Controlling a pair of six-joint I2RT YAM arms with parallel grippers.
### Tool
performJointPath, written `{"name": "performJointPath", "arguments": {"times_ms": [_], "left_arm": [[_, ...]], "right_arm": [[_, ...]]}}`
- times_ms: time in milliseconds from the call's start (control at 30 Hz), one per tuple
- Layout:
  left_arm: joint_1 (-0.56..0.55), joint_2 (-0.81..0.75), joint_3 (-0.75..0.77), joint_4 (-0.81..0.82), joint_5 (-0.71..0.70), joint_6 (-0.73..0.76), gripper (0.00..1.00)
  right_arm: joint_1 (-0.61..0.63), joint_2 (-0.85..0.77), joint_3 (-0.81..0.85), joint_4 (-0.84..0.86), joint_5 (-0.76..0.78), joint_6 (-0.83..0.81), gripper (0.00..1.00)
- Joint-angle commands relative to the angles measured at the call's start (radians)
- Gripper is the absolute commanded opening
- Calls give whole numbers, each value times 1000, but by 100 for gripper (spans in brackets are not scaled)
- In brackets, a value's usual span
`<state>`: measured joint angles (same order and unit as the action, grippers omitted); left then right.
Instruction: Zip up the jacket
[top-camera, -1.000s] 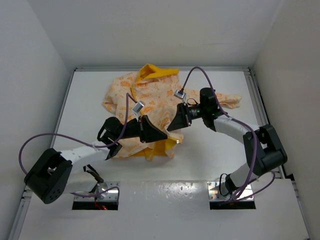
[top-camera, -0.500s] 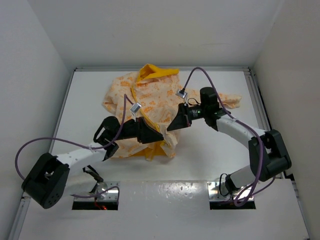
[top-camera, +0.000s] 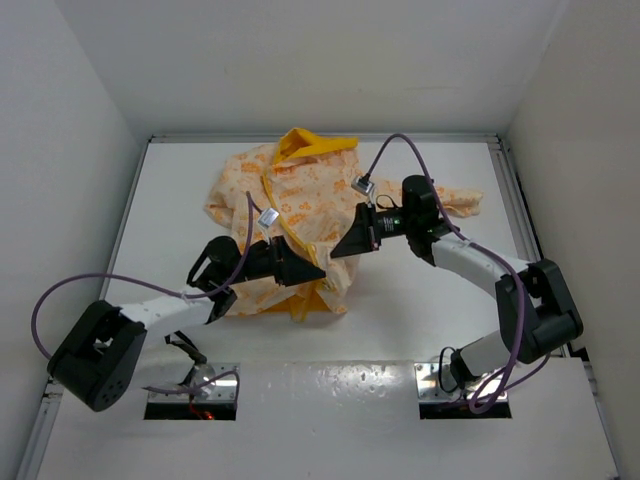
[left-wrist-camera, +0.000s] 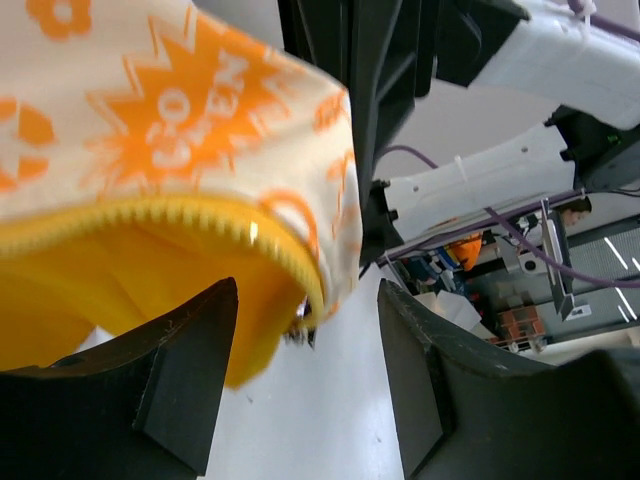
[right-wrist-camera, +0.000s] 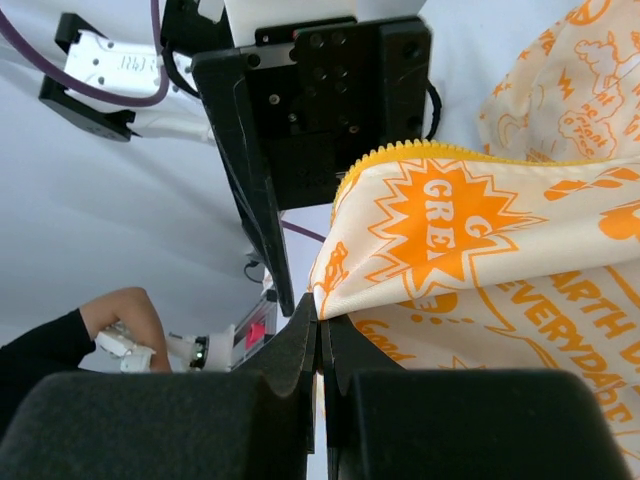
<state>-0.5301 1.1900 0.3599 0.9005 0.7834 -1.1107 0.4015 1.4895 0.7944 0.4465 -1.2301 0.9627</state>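
The jacket (top-camera: 285, 195) is lying unzipped on the desk (top-camera: 430, 300), a lower corner being held by the right fingers (right-wrist-camera: 280, 370) clamped on it, while the left fingers (left-wrist-camera: 170, 370) are gaping around the zipper edge (left-wrist-camera: 200, 215), gripping nothing, with zipping yet to start.

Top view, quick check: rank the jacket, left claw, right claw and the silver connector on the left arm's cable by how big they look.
1. jacket, largest by far.
2. left claw and right claw: look alike, not ranked.
3. silver connector, smallest.
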Motion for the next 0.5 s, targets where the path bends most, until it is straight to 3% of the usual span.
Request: {"name": "performJointPath", "arguments": {"times_ms": [0, 467], "left_arm": [[-30, 45, 82, 83, -38, 32, 64], [-50, -1, 73, 133, 10, 32, 52]], "right_arm": [[10, -18, 11, 66, -8, 15, 0], [-12, -31, 3, -32, 21, -74, 0]]}}
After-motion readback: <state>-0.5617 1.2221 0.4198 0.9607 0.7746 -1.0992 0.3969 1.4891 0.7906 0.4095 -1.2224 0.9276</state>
